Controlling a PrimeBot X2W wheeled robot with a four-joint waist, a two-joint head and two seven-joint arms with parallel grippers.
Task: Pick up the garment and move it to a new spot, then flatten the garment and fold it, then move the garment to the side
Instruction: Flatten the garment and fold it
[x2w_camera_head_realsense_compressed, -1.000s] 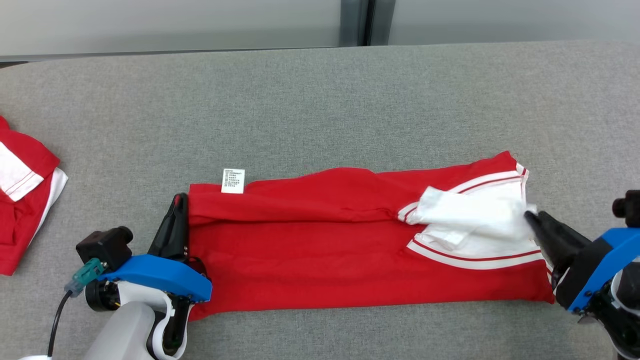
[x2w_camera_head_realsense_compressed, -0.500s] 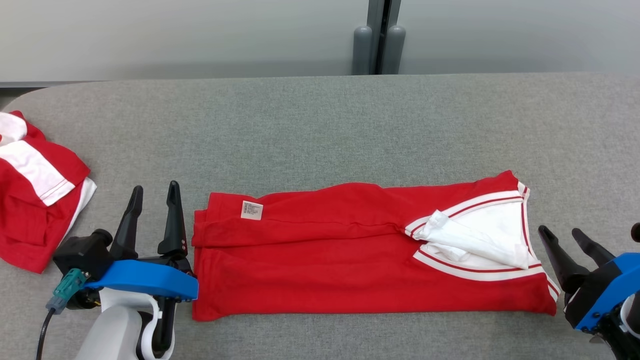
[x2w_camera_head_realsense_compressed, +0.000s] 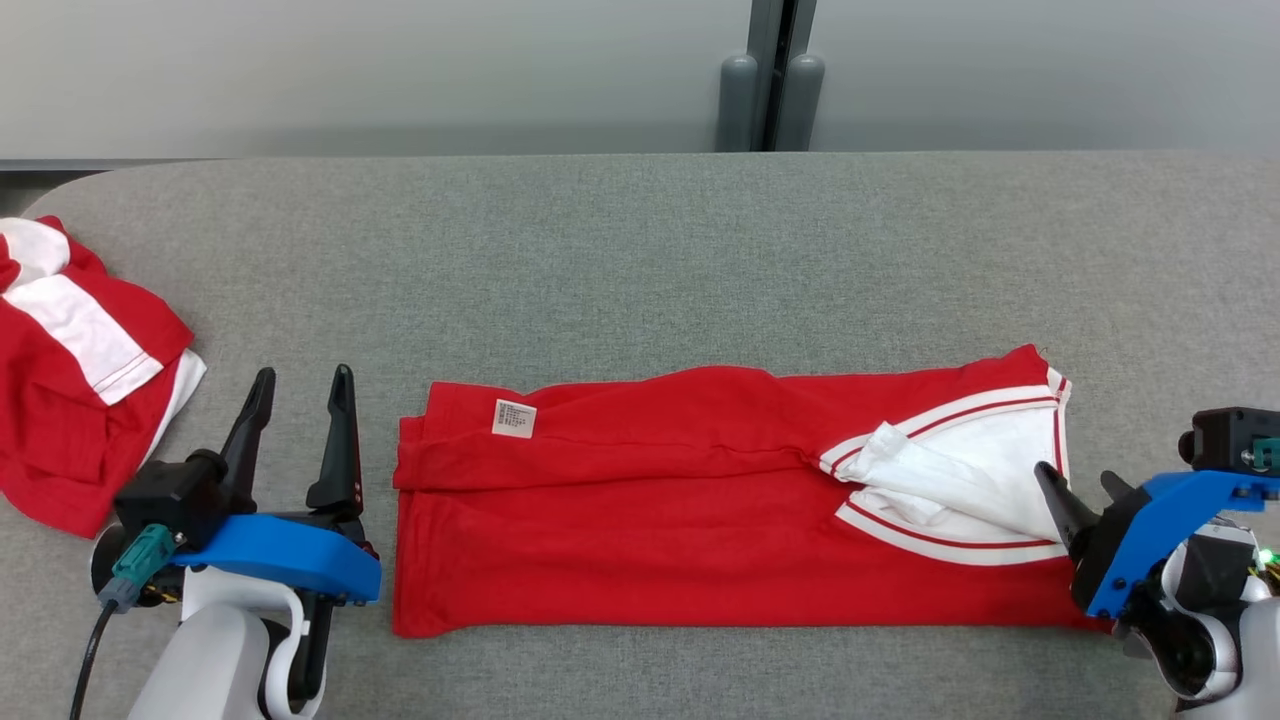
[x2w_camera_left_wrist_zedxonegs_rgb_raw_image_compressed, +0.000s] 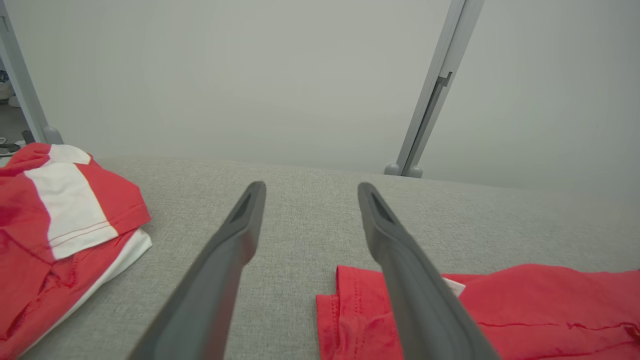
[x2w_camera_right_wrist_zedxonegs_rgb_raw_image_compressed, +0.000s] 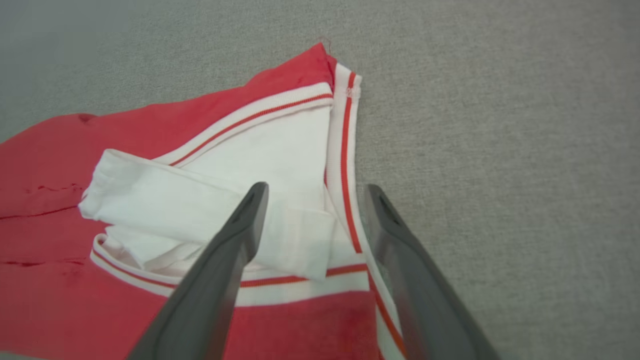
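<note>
Head view shows the folded red shirt (x2w_camera_head_realsense_compressed: 640, 520) lying as a long strip on the grey table (x2w_camera_head_realsense_compressed: 640, 260), the left gripper (x2w_camera_head_realsense_compressed: 303, 372) wide and empty beside its hem end, the right gripper (x2w_camera_head_realsense_compressed: 1075, 472) wide and empty at its white collar end.

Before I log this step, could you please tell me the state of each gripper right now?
Left gripper: open, holding nothing, beside the garment at its label end.
Right gripper: open, holding nothing, at its collar end.

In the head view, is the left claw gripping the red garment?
No, the left claw stands open over the grey table, just left of the garment, apart from its edge.
</note>
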